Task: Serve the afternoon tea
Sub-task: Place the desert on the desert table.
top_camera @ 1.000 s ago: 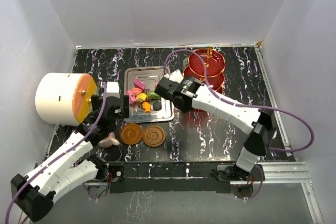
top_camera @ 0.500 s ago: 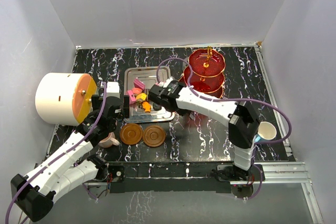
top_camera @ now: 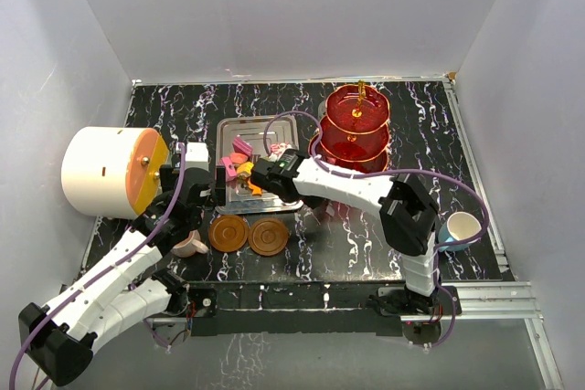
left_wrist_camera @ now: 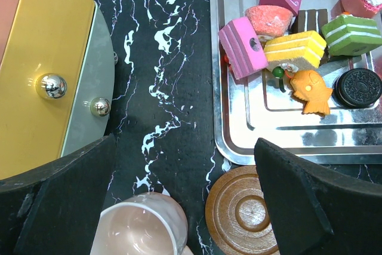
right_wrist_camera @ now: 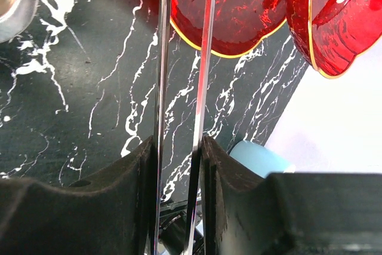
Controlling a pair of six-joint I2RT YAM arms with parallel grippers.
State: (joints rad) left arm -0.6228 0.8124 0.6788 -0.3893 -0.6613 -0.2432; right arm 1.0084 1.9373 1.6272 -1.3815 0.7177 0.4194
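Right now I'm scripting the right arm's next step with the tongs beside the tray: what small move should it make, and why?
Probably ease the right gripper left and down so the metal tongs it pinches straddle one of the sweets. The sweets all lie on the steel tray to its left, and none shows on the red stand.

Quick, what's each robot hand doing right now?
Left hand: open, holding nothing.
Right hand: closed on thin silver metal tongs.

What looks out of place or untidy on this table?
The small colourful sweets lie jumbled on the flat silver steel tray: the pink cake slices sit tilted, pressed against their neighbours, not set out neatly.
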